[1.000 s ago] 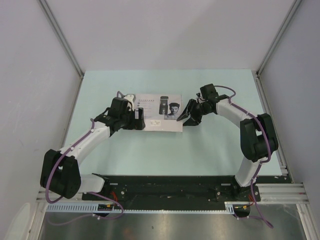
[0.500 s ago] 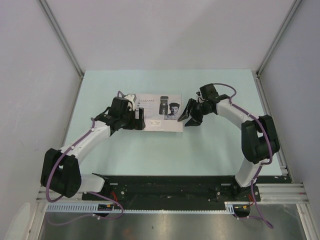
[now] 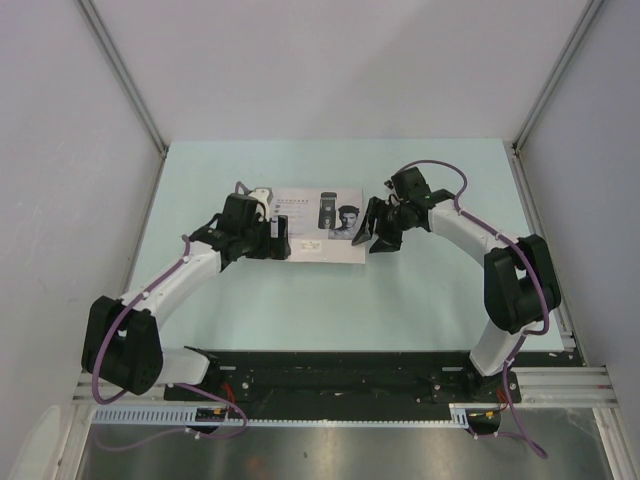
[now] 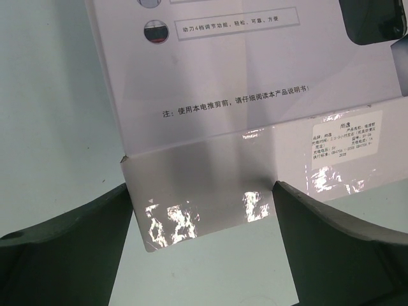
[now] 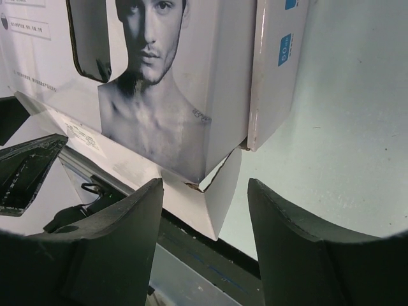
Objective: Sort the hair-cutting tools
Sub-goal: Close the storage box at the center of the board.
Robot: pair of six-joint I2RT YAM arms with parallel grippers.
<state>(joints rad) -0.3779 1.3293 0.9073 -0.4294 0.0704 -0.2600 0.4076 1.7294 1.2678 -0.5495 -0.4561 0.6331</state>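
A flat white box with a printed lid (image 3: 318, 226) lies shut at the table's middle. No clipper, comb guards, cable or brush shows in any view. My left gripper (image 3: 277, 240) is open at the box's left end. In the left wrist view its fingers (image 4: 70, 248) stand either side of the box's glossy end flap (image 4: 210, 185). My right gripper (image 3: 373, 238) is open at the box's right end. In the right wrist view (image 5: 205, 210) a loose corner flap (image 5: 223, 191) of the box (image 5: 159, 95) sits between its open jaws.
The pale green table (image 3: 330, 300) is bounded by grey walls with metal posts at the back corners (image 3: 160, 150). A black rail (image 3: 330, 375) carrying the arm bases runs along the near edge.
My right gripper has moved a little left, closer onto the box's right end. The left arm and the box have not moved.
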